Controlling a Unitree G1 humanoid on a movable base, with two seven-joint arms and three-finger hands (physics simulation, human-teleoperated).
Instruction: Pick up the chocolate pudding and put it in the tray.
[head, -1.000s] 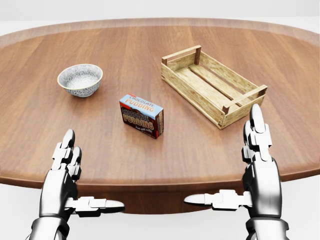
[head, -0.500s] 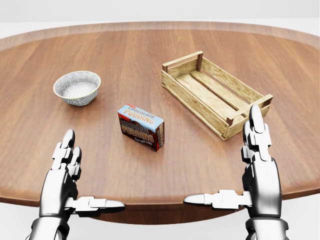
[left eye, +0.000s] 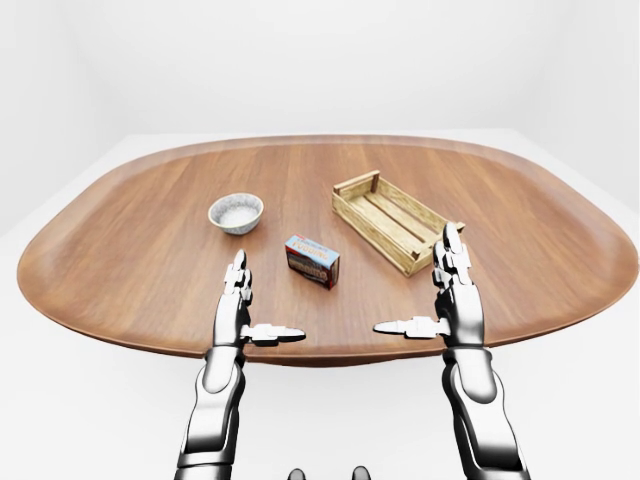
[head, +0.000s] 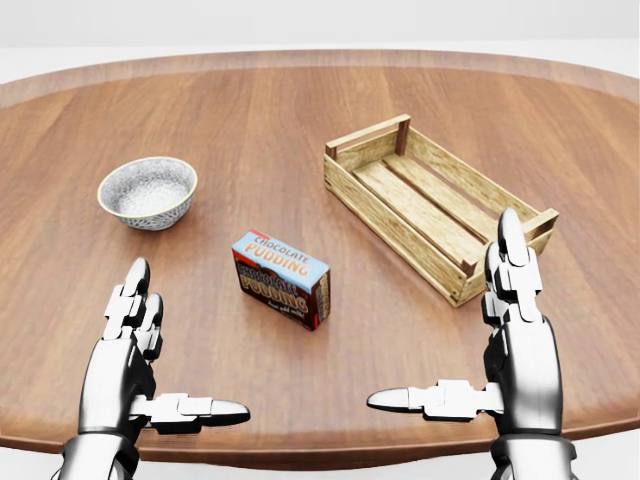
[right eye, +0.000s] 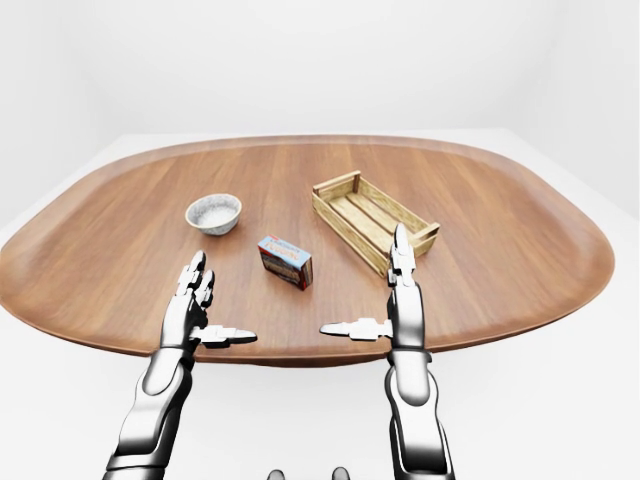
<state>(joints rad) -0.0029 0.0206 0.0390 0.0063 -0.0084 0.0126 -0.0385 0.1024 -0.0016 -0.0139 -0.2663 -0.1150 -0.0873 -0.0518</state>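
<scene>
While both arms reach over the near edge of the wooden table (head: 300, 100), the chocolate pudding box (head: 281, 279) stands on the tabletop close to the middle of the head view, apart from both hands and touched by nothing. From the box, the wooden tray (head: 437, 203) lies at about two o'clock, near it but not touching, and it holds nothing. A small patterned bowl (head: 147, 192) sits at about ten o'clock from the box. The left hand (head: 135, 355) is at about seven o'clock from the box, fingers stretched straight and thumb pointing inward, gripping nothing. The right hand (head: 500, 340) is at about four o'clock, spread the same way, and its fingertips (head: 512, 232) overlap the tray's near corner in this view.
</scene>
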